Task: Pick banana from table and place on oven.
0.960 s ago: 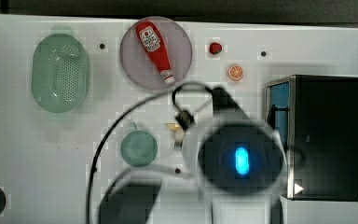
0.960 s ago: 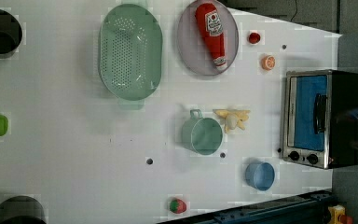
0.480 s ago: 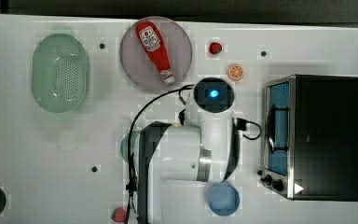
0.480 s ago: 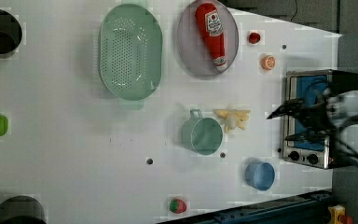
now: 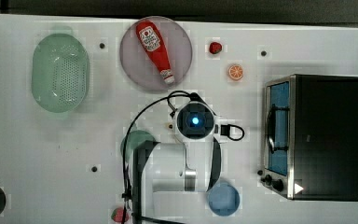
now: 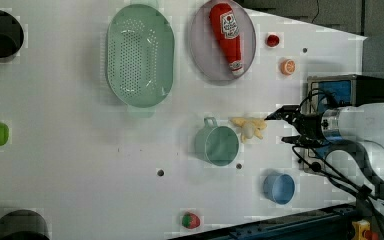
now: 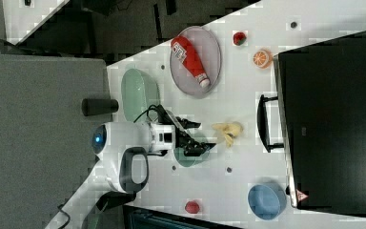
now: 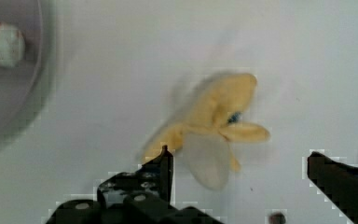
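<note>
Yellow item: your small pale-yellow peeled banana (image 6: 249, 128) lies on the white worktop (image 6: 70, 150), approx mid-width, just beside the mint-green mug (image 6: 217, 145), on the oven side of it.
Claw: black two-finger gripper (image 6: 285, 126) w/ jaws wide apart, nothing betw. them; it hangs over the banana, not touching. In the wrist view the banana (image 8: 214, 126) sits ahead of the fingertips (image 8: 164, 161).
Oven: big boxy toaster oven (image 5: 328, 135), black top, blue glass door, at the worktop edge on the top view's right; well apart from the banana.
Nearby: red ketchup bottle (image 5: 154, 49) on a grey round plate (image 5: 182, 46); blue bowl (image 5: 223, 198) near the oven's knobs.
</note>
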You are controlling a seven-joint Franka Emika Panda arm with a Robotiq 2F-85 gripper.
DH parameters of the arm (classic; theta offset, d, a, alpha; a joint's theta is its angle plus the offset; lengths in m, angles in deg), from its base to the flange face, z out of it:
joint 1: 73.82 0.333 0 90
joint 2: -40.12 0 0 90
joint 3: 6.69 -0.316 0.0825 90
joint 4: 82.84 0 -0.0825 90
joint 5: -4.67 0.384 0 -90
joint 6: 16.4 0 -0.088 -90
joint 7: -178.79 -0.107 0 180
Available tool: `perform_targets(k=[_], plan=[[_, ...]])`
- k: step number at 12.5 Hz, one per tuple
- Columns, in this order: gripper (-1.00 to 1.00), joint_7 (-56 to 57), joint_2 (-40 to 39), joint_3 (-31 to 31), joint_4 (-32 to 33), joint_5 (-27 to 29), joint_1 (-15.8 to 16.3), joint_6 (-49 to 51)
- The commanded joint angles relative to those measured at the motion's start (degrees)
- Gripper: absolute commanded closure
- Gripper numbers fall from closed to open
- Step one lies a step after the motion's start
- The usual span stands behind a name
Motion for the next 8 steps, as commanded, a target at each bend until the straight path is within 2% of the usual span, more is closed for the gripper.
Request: perform_targets(k=[1,6,8], plan=[[-1.00,-1.6,-5.4,-0.1,0.4,0.1,-1.1,-4.8],[-1.00,-1.6,-12.8,-0.3,0.4,0.1,-1.0,-11.8],[-0.43,-1.6,-13.5,-0.7,0.5,0.1,-1.0,-12.9]])
